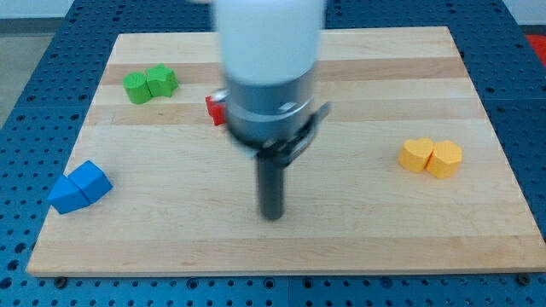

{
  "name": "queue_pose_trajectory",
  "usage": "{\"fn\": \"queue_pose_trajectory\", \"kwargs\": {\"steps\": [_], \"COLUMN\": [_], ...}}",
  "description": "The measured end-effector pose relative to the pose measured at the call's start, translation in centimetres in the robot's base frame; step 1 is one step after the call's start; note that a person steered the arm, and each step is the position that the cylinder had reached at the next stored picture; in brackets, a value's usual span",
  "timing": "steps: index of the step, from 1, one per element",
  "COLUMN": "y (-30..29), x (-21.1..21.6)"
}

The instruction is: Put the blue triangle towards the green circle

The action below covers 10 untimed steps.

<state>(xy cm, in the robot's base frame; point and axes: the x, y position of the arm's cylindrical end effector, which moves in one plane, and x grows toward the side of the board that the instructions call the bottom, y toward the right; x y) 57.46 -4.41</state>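
Two blue blocks lie touching near the board's left edge, low in the view: a wedge-like one (66, 195) and a blockier one (92, 180). I cannot tell for sure which is the triangle. Two green blocks touch at the upper left: a rounded one (136, 88) and one to its right (162, 81). My tip (272, 216) rests on the board at lower centre, far to the right of the blue blocks and touching no block.
A red block (214, 109) is partly hidden behind the arm's body, right of the green pair. Two yellow blocks (417, 154) (444, 159) touch at the right. The wooden board (358, 230) lies on a blue perforated table.
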Motion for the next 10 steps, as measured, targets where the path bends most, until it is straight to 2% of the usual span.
{"fn": "queue_pose_trajectory", "kwargs": {"steps": [1, 2, 4, 5, 6, 8, 10], "y": [-8.4, -25.8, -26.1, -26.0, -26.0, -25.9, -22.9], "x": [3.8, 3.7, 3.5, 2.2, -0.9, -1.8, -2.6]}}
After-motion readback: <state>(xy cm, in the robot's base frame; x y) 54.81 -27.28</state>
